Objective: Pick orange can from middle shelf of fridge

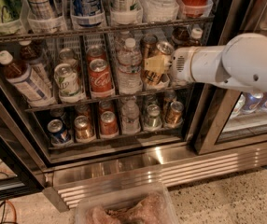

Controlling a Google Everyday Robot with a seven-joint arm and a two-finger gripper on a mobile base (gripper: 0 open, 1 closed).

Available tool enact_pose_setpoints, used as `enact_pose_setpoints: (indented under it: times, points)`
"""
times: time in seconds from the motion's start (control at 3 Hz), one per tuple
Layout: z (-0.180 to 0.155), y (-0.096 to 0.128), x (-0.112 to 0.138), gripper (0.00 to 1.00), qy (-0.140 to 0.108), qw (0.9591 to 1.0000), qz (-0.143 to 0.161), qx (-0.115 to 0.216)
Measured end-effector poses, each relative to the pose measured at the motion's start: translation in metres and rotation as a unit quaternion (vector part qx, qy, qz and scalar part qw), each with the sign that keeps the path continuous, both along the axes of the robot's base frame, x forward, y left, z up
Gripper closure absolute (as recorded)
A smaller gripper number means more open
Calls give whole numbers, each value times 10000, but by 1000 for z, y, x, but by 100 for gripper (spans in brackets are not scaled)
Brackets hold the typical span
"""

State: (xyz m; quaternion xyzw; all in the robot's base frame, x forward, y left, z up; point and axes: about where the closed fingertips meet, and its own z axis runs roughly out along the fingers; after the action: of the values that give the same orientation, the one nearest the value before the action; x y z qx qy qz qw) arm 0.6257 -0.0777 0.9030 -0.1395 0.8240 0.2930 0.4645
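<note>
The orange can (153, 65), bronze with a silver top, stands slightly tilted in the right-hand lane of the middle shelf (77, 101) of the fridge (207, 125). My white arm reaches in from the right. My gripper (170, 65) is right at the can's right side, at the end of the round white wrist. Its cream finger shows across the front of the can. I cannot see whether the can is lifted off the rack.
On the same shelf stand a water bottle (129, 65), a red Coca-Cola can (100, 76), a green-and-white can (67, 82) and a tea bottle (25, 80). Racks of cans sit above and below. A plastic tub (124, 209) lies on the floor in front of the ribbed steel base (180, 167).
</note>
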Motion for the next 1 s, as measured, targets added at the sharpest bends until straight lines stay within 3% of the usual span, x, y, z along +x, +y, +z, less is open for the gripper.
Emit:
enact_pose_setpoints:
  times: [0.33,0.67,1.0]
  points:
    - [8,2,-14,100,193,9995,242,-10]
    - [-25,4,-28,100,939,9941,539,-73]
    - [-36,14,-41,100,1251,9897,695,-79]
